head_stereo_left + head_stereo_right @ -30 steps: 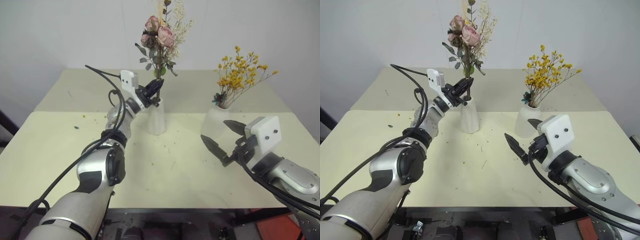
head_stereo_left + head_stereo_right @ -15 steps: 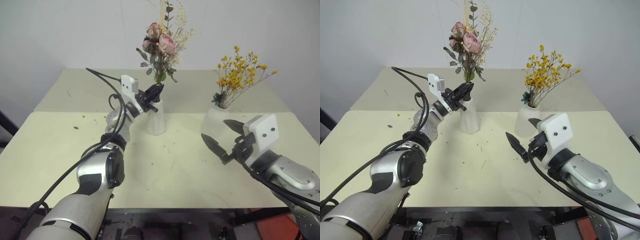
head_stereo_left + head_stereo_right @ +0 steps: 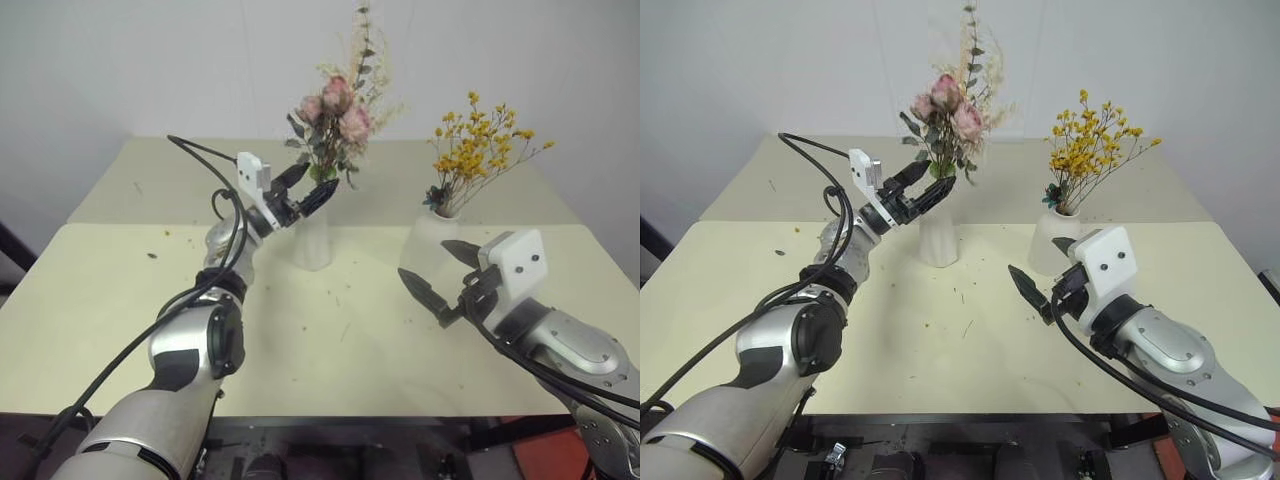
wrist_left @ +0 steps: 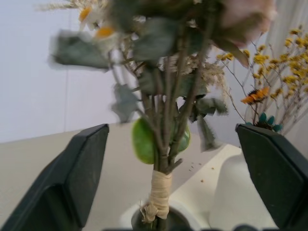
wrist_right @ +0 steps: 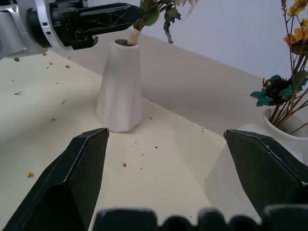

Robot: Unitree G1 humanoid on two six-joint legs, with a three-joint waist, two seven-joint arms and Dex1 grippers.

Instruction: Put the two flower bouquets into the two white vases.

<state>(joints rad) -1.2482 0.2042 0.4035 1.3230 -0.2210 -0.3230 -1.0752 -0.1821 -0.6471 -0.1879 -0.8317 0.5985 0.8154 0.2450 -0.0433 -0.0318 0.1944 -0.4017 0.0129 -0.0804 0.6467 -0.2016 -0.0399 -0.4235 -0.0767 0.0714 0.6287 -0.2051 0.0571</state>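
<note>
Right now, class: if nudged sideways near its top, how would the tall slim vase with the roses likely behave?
The tall slim vase would probably tip rather than slide: it is narrow, and the rose bouquet rises high above it and leans. It looks hard, so likely breakable.

Pale cream table — plain white wall behind.

head pair: high, forward-down | wrists: close, share cone vase

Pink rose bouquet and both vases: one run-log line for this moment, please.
pink rose bouquet: stems in tall cone vase | left gripper: open beside stems | yellow bouquet: in rounded vase | right gripper: open, empty
</note>
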